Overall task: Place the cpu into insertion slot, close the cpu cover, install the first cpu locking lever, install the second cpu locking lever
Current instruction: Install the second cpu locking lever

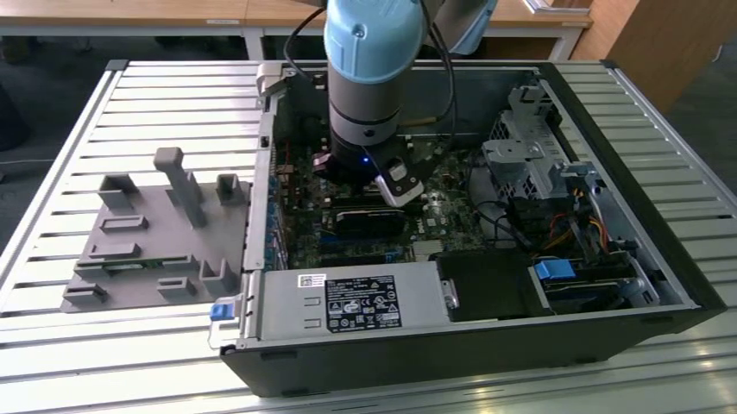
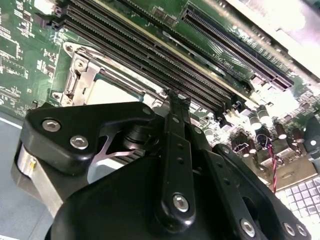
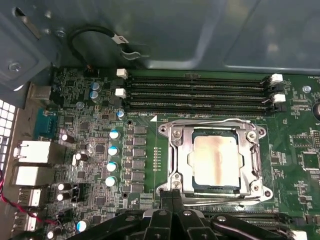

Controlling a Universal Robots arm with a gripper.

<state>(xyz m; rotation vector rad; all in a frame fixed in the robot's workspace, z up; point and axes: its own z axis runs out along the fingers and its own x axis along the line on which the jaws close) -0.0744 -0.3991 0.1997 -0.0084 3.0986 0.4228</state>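
The cpu lies flat in the insertion slot, its silvery face showing through the window of the cpu cover. The cover is down over the socket on the green board. A thin wire lever runs along one side of the cover and another along the opposite side. My gripper is shut with nothing between its fingers. Its tips sit at the socket's edge by the second of those levers. In the second wrist view the fingertips reach the cover beside the cpu. In the exterior view the gripper is low inside the open computer case.
Long black memory slots run beside the socket. A black cable loop hangs at the case wall. The power supply and drive cage flank the board. A grey fixture stands on the slatted table at the exterior view's left.
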